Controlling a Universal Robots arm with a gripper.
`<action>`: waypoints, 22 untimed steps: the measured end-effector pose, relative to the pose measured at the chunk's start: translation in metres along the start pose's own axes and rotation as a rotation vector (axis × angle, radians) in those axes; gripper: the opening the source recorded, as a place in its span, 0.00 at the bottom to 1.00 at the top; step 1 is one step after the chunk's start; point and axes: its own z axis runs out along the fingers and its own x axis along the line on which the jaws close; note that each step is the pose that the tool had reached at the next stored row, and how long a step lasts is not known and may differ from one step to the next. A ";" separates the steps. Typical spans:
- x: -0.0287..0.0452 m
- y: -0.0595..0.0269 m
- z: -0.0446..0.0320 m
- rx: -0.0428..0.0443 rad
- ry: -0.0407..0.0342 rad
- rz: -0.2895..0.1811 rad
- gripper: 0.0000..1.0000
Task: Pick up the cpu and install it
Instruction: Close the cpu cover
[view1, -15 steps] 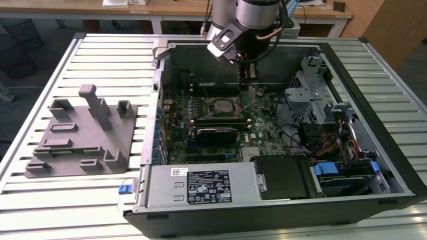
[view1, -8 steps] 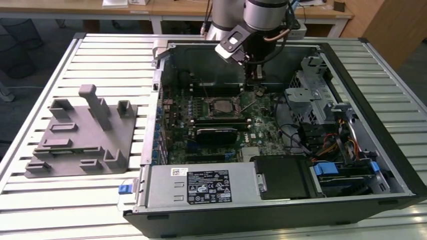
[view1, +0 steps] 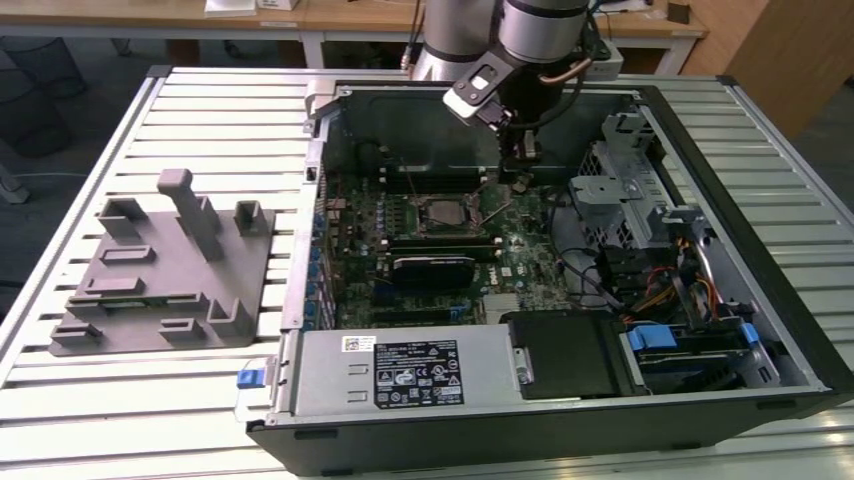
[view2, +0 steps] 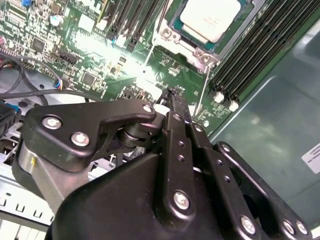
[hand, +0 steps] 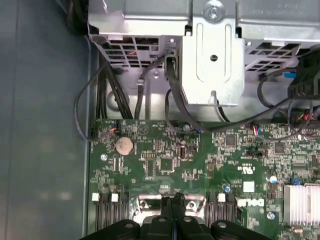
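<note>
One cpu (view2: 210, 17) in socket (view2: 168, 34), claw (view2: 172, 95) closed nearby

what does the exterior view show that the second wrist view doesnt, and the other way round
Exterior view: the grey tray on the slatted table at that view's left, and the whole open computer case.
Second wrist view: a close look at the silvery cpu lying in its socket, with the fingers closed together and empty.
Shared: the green board and the gripper over it.
</note>
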 end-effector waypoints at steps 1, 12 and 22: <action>0.0007 0.0010 0.0004 0.0000 -0.0005 0.000 0.11; 0.0035 0.0147 0.0030 0.0001 -0.0006 -0.001 0.11; 0.0047 0.0224 0.0052 0.0006 -0.0007 -0.001 0.11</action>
